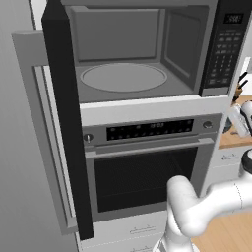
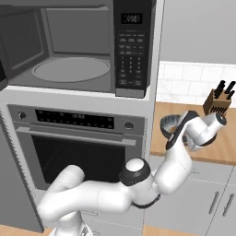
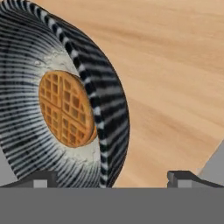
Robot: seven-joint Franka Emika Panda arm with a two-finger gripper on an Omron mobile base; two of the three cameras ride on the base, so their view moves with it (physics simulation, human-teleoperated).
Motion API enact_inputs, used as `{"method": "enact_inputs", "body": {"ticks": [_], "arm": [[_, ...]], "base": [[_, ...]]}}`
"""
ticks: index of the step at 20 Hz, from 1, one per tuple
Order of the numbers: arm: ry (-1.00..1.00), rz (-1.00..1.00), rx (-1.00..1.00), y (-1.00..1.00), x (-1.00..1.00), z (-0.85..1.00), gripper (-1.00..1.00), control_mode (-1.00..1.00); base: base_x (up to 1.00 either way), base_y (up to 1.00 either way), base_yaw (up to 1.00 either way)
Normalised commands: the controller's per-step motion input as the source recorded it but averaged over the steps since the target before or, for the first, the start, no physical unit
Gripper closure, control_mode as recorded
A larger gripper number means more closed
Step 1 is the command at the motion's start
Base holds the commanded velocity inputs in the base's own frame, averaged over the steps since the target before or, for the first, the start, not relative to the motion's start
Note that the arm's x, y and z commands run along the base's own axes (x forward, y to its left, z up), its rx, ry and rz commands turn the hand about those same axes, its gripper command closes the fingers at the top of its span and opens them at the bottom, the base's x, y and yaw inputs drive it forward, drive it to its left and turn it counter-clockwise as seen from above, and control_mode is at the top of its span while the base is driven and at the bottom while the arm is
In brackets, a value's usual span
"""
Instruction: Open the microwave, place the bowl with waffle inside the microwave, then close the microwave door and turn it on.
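Wooden counter (image 3: 175, 87) below — fingers (image 3: 37, 179) spread, straddling rim of bowl (image 3: 105, 113) holding waffle (image 3: 65, 109).

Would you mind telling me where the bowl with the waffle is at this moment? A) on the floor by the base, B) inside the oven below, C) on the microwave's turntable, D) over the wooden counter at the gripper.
D: the bowl with the waffle sits by the gripper with the wooden counter behind it, while the microwave stands open with a bare turntable.
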Motion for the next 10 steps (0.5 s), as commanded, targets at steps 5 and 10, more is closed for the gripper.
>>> {"method": "enact_inputs", "body": {"ticks": [5, 10], "arm": [[0.05, 0.0, 0.0, 0.0, 0.35, -0.19, -1.0, -1.0], [0.06, 0.0, 0.0, 0.0, 0.07, -0.32, -1.0, -1.0]], "base": [[0.0, 0.0, 0.0], [0.0, 0.0, 0.0]]}}
